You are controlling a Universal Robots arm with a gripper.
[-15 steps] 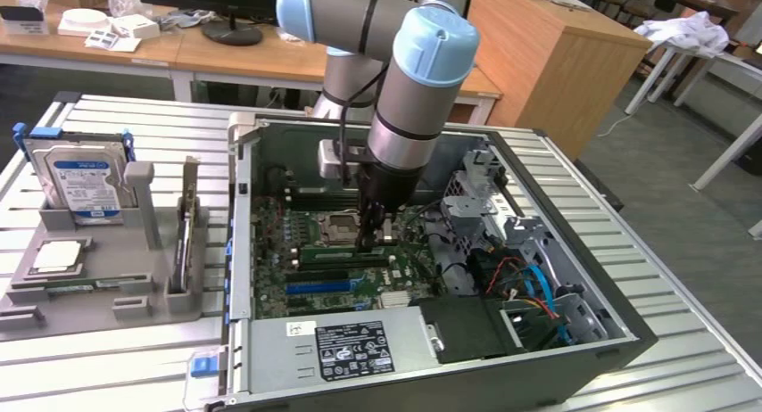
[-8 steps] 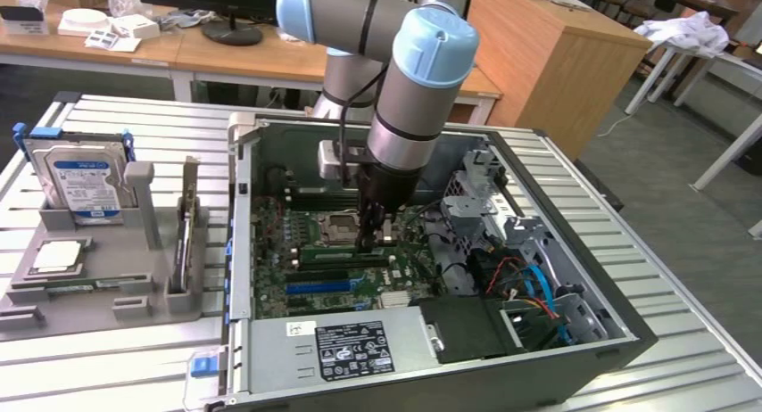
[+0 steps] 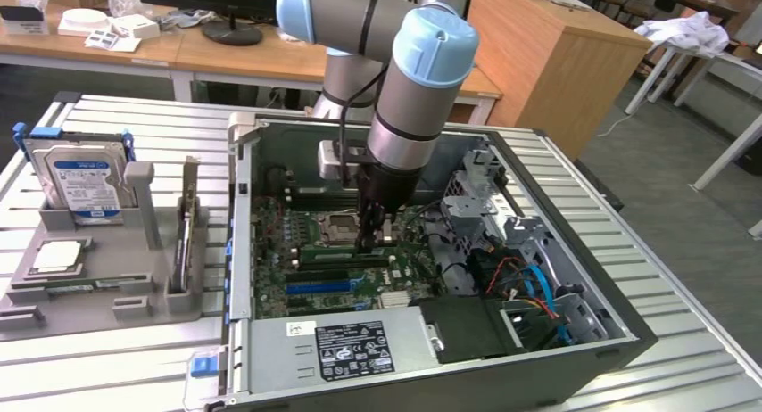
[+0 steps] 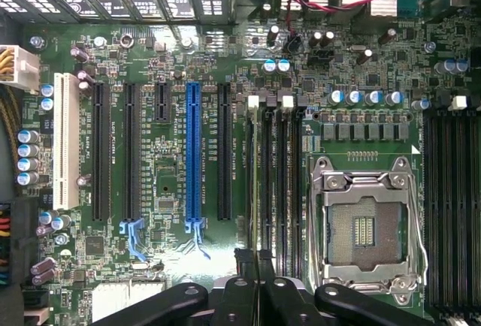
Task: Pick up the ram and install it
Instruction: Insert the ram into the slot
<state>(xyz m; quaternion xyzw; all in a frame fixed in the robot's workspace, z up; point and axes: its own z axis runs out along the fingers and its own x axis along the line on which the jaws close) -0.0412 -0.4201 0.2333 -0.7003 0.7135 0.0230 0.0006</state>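
Over the memory slots (image 4: 279, 183), the pincer (image 4: 254, 258) clamps the ram (image 4: 255, 191) edge-on.

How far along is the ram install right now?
Not clearly done: the gripper is inside the computer case, shut and low over the memory slots beside the empty processor socket. In hand: I can't tell whether the ram is between its fingers. Left: a green stick visibly stands in one of those slots, at the gripper's fingers, but the install isn't shown as finished.
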